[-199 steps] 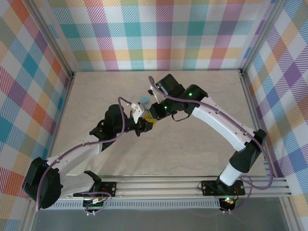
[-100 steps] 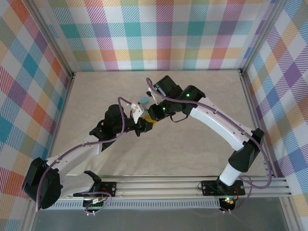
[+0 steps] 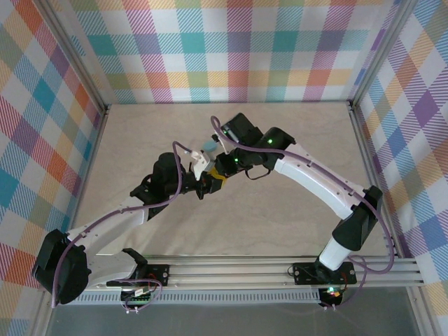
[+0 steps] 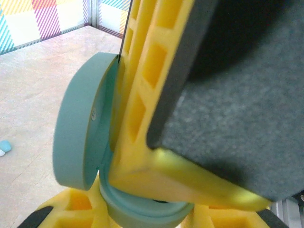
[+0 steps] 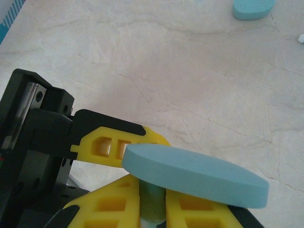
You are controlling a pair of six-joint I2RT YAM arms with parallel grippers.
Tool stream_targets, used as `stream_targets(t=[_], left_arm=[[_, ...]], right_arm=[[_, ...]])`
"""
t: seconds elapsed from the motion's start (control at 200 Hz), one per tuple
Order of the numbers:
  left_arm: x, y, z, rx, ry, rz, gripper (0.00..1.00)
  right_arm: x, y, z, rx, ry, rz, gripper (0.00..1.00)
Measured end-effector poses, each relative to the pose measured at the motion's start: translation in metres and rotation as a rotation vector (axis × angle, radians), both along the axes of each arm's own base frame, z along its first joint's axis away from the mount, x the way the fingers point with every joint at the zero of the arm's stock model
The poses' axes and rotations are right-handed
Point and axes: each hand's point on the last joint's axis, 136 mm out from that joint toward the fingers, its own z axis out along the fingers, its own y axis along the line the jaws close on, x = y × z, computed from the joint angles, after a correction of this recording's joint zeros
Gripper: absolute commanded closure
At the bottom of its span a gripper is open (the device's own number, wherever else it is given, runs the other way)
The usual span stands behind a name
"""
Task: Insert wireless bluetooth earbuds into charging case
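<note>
Both arms meet over the middle of the table (image 5: pixel 190 71). Left gripper (image 4: pixel 142 216): closed tight on the base (image 4: pixel 118 214) of an open teal charging case (image 4: pixel 76 133), yellow fingers either side of the base, case lifted off the table. The lid (image 5: pixel 194 176) stands hinged up and open; from the right wrist it shows edge-on as a flat teal oval just beyond the right fingertips. Right gripper (image 5: pixel 152 209): nearly closed, yellow fingers pinching a small pale teal piece with a whitish end, which looks to be an earbud (image 5: pixel 152 202), though little of it shows. From the left wrist, one right finger (image 4: pixel 142 95) with its dark pad (image 4: pixel 237 118) leans against the inside of the raised lid, its tip reaching down to the rim of the base; whether the pinched piece is touching its socket cannot be told, since the finger hides the inside of the case. A loose earbud (image 4: pixel 4 146), pale blue with a white tip, lies on the table near the left edge of the left wrist view, well apart from the held case. A second case (image 5: pixel 251 7), shut, lies on the table farther off, beyond both grippers.
</note>
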Motion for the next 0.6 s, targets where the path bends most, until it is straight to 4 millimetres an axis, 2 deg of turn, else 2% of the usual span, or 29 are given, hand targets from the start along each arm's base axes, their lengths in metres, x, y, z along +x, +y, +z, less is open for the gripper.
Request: stream_targets(t=[0.605], left_arm=[[0.0009, -0.0001, 0.0020, -0.005, -0.006, 0.004, 1.00]], right_arm=[[0.0054, -0.0039, 0.0039, -0.020, -0.049, -0.027, 0.85]])
